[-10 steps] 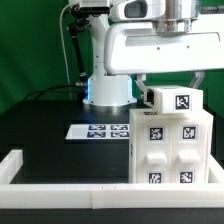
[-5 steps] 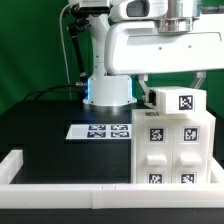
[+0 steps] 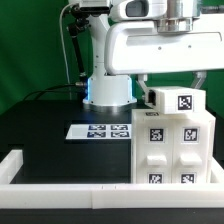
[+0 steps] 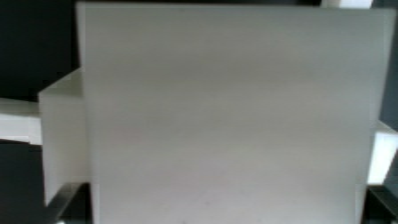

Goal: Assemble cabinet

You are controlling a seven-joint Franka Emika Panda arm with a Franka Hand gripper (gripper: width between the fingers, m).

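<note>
— Since the exterior view reads the same across the last second, what do you record as changed?

— Nothing. The cabinet [image 3: 170,145] stands at the exterior view's right of the bench [image 3: 40,120], just beside the marker board [image 3: 98,131] and close behind the front rail [image 3: 70,193]. The arm has held position over it. I judge this a pause mid-placement, not progress.

— The hand?

— The hand [image 3: 172,84] is closed around the top block [image 3: 178,100].

— Materials?

— Matte white moulded plastic, boxy and square-edged. The raised drawer fronts carry black-and-white tags. One smooth, pale, unmarked face [image 4: 214,120] fills the wrist view, presumably the top block's.
</note>
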